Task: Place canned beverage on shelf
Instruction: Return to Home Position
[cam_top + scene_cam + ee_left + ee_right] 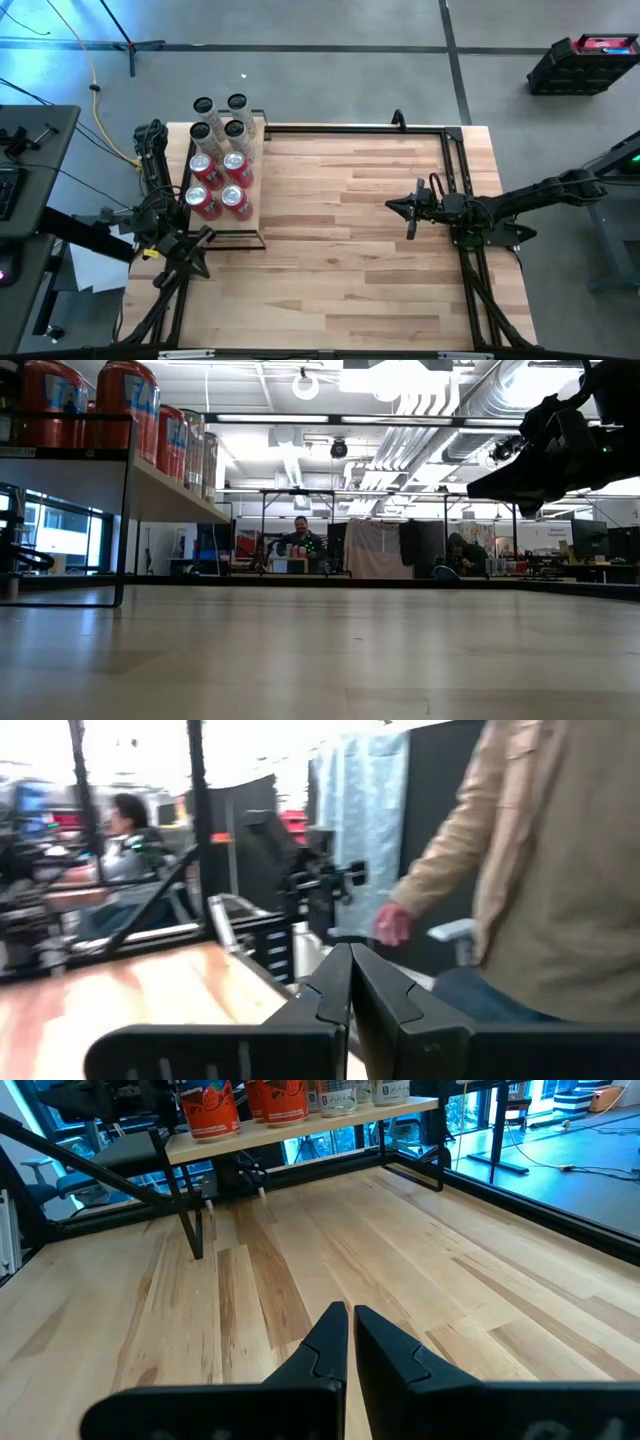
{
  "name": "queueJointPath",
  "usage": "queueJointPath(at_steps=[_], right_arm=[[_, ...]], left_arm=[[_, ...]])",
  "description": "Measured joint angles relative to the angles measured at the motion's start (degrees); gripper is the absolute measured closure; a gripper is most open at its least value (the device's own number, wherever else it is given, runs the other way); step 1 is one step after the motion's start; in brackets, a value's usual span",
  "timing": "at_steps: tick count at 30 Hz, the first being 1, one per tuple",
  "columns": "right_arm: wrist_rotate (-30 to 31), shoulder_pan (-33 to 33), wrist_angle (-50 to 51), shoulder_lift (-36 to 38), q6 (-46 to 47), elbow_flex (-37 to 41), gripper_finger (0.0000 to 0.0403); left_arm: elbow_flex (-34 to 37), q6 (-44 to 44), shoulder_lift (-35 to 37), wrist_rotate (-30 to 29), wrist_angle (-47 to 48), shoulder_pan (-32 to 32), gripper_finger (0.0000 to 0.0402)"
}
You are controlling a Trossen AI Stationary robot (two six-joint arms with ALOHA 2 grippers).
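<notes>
From above, the shelf [256,205] runs along the left side of the table [360,270], with red cans [220,185] and pale cans [220,120] ranked along its length. The left gripper [197,243] sits just beside its near end. The right gripper [410,210] waits mid-table, well apart, pointing at it. Seen level with the table, the cans stand upright on the raised board. The left wrist shows pinched-together, empty fingers [330,992] facing a person's hand [392,923]. The right wrist's fingers are likewise closed and empty, with the shelf ahead.
</notes>
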State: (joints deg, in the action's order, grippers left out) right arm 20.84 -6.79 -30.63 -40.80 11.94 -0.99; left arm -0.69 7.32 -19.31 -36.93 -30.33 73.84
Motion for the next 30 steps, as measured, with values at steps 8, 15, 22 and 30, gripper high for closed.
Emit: queueJointPath(at_steps=[8,15,22,30], right_arm=[[0.0,0.0,0.0,0.0,0.0,0.0,0.0394],[0.0,0.0,0.0,0.0,0.0,0.0,0.0394],[0.0,0.0,0.0,0.0,0.0,0.0,0.0394],[0.0,0.0,0.0,0.0,0.0,0.0,0.0394]], left_arm=[[0.0,0.4,0.0,-3.7,0.0,0.0,0.0401],[0.0,0.3,0.0,-11.1,0.5,0.0,0.0401],[0.0,0.4,0.0,-17.6,0.8,0.0,0.0401],[0.0,0.4,0.0,-18.9,1.0,0.0,0.0401]])
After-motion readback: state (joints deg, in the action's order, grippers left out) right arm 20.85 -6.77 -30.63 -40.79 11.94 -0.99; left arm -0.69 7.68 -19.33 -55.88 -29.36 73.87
